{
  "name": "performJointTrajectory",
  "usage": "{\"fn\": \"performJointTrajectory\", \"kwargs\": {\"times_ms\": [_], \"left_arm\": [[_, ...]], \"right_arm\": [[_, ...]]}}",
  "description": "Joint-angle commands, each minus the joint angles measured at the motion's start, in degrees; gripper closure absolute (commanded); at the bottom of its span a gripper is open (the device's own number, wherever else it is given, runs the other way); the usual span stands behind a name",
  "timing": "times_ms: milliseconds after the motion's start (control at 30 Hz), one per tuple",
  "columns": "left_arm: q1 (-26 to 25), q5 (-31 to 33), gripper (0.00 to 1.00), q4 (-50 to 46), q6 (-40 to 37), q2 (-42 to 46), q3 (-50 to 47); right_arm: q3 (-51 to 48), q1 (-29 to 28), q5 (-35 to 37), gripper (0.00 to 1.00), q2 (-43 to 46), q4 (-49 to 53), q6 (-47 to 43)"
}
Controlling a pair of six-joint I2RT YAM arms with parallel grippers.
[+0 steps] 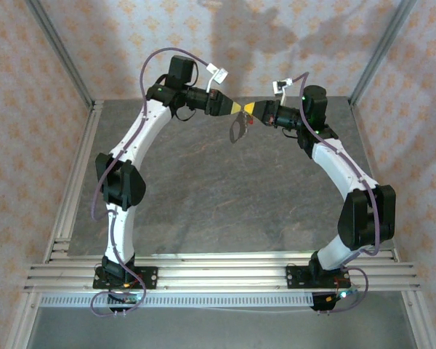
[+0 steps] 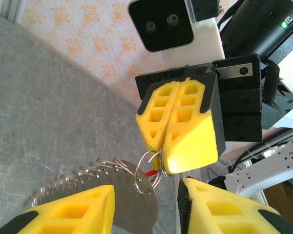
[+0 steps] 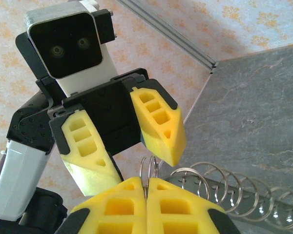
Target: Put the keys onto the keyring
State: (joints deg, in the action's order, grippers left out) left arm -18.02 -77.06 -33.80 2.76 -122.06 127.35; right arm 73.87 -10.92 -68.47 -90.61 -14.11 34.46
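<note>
Your right gripper [image 2: 164,160], at the centre of the left wrist view, is clamped shut, its tips nipping the top of the keyring [image 2: 139,169], a thin wire loop hanging just below them. The chain [image 2: 63,186] of linked loops trails off toward the lower left of that frame. The key [image 2: 148,173] shows as a red sliver just behind the loop, under the pinching tips; I can't tell whether it is already threaded on. Your left gripper [image 3: 134,168], at the left of the right wrist view, has its jaws part-way apart, gripping nothing that I can make out. In the overhead view all this sits high in the middle, above the table [image 1: 203,211]. To do this well, I'd close the left in slowly and take the key by its red head, not the thin shaft. Hold the right's pinch steady so the loop can't twist, and see that the chain hangs free.
</note>
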Motion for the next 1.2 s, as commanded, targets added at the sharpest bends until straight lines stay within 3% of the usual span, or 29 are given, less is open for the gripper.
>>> {"fn": "performJointTrajectory", "kwargs": {"times_ms": [0,567,1067,1167], "left_arm": [[-0.6,-1.4,0.61,-1.4,-1.4,-0.5,2.9],[-1.5,-2.0,0.68,-2.1,-1.4,-2.0,4.9],[-2.5,-2.4,1.00,-2.7,-1.3,-2.9,7.8],[-2.7,-2.1,1.00,-2.7,-1.4,-2.6,7.8]], "right_arm": [[1.8,0.1,-1.4,1.00,0.0,-4.0,0.4],[1.5,0.1,-1.0,1.00,-0.4,-4.6,0.3],[1.0,0.1,-0.8,1.00,-0.6,-3.6,-0.8],[1.1,0.1,-0.2,1.00,-0.6,-2.6,-1.3]]}}
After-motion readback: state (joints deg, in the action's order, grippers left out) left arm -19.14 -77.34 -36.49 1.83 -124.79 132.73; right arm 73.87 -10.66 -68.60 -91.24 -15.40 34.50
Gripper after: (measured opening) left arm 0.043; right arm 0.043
